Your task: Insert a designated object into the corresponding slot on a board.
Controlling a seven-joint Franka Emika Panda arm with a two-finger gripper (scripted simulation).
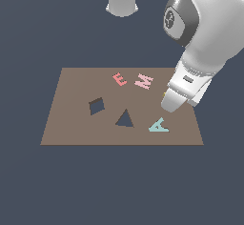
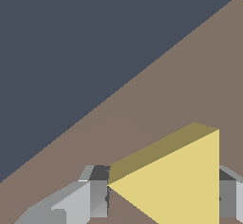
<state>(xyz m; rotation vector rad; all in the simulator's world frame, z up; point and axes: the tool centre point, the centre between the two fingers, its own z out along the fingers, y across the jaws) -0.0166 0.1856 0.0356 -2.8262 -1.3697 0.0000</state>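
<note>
Gripper (image 2: pixel 163 194) clasps the triangle (image 2: pixel 180 180) between both fingers; a tilted or rotated hold could jam it at the slot (image 1: pixel 125 119).

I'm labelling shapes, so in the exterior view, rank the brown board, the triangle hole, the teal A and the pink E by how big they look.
1. board, by far largest.
2. triangle slot and teal letter A: alike, unranked.
3. pink letter E, slightly smaller, though it lies farther back.

Glossy white arm (image 1: pixel 209 33), dark joint cap (image 1: pixel 175 16), grey fingers (image 2: pixel 90 197)
</note>
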